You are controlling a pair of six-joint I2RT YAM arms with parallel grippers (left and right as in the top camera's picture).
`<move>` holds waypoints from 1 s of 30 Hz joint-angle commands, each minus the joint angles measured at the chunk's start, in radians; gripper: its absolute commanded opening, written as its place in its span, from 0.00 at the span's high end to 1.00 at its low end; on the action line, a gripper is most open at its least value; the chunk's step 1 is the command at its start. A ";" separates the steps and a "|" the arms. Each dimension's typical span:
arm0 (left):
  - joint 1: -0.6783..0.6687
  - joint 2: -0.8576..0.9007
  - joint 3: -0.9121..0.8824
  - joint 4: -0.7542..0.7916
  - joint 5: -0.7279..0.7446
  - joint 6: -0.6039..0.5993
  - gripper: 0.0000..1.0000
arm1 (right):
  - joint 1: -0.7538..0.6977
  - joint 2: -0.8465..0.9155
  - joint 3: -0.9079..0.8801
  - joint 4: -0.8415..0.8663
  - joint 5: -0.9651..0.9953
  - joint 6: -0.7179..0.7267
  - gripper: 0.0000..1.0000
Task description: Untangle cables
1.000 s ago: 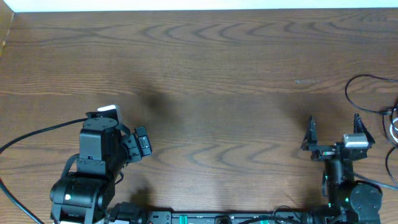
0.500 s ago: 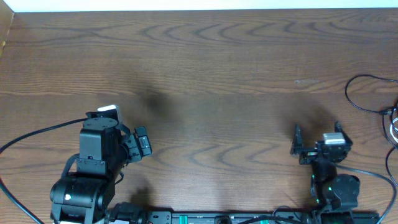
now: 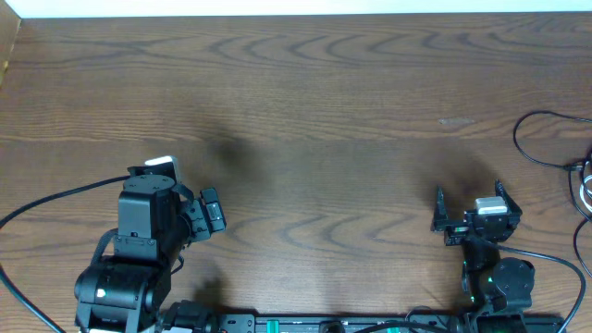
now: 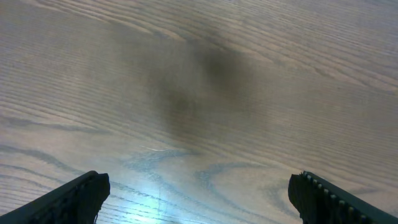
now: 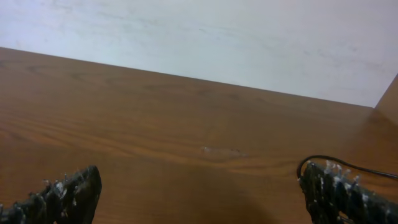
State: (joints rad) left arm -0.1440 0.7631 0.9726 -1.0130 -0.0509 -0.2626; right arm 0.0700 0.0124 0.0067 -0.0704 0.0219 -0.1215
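The thin black cable (image 3: 529,125) loops at the table's right edge, and part of it shows in the right wrist view (image 5: 348,165). A bit of the white cable (image 3: 585,190) shows at the far right edge, mostly out of frame. My right gripper (image 3: 470,205) is open and empty, left of the cables and apart from them; its fingers spread wide in the right wrist view (image 5: 199,193). My left gripper (image 3: 205,213) is open and empty over bare wood at the front left, also in the left wrist view (image 4: 199,193).
The wooden table (image 3: 305,111) ends at a white wall at the back (image 5: 199,37). A thick black arm cable (image 3: 46,202) trails from the left arm toward the left edge. The arm bases stand at the front edge.
My right arm has drawn back and to the left, away from the cables, and its gripper stays open. The left arm has not moved.
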 commanded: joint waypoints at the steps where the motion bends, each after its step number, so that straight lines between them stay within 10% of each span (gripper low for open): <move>1: 0.003 0.001 -0.002 0.000 -0.002 -0.005 0.03 | 0.006 -0.007 -0.001 -0.005 -0.006 -0.014 0.01; 30: 0.029 -0.075 -0.022 0.023 -0.029 0.023 0.02 | 0.006 -0.007 -0.001 -0.005 -0.006 -0.014 0.01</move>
State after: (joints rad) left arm -0.1345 0.7425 0.9718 -1.0088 -0.0563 -0.2581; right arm 0.0700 0.0124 0.0067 -0.0708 0.0216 -0.1219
